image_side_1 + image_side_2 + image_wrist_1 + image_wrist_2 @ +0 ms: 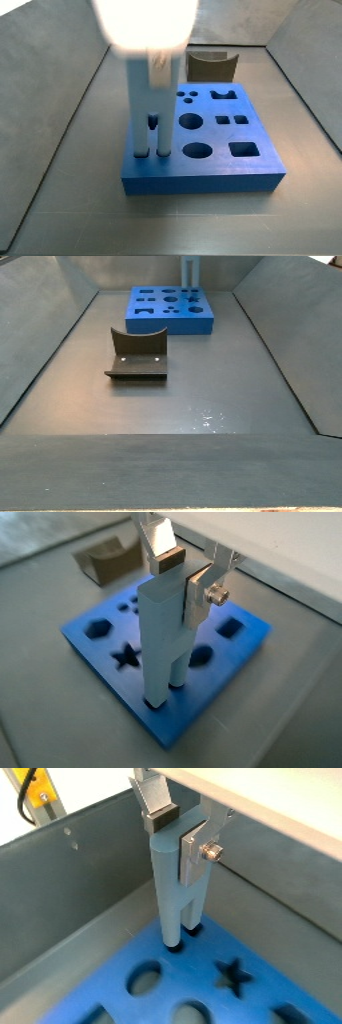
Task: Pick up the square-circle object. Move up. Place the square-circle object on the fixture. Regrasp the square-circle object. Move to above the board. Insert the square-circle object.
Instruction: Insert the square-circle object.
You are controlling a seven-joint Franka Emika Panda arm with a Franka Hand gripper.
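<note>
The gripper (pixel 187 572) has two flat silver fingers (pixel 158 796) with dark pads and a small round screw (pixel 211 852).

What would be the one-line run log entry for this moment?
gripper: shut on block | block: upright, lower end just above board holes | fixture: empty | stage: inserting

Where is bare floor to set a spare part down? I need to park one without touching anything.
The widest bare patch is the grey floor in front of the dark brown fixture. Narrower strips flank it. It is crowded at the thick blue board, where the gripper holds the tall pale blue-grey square-circle object upright at its holes.
</note>
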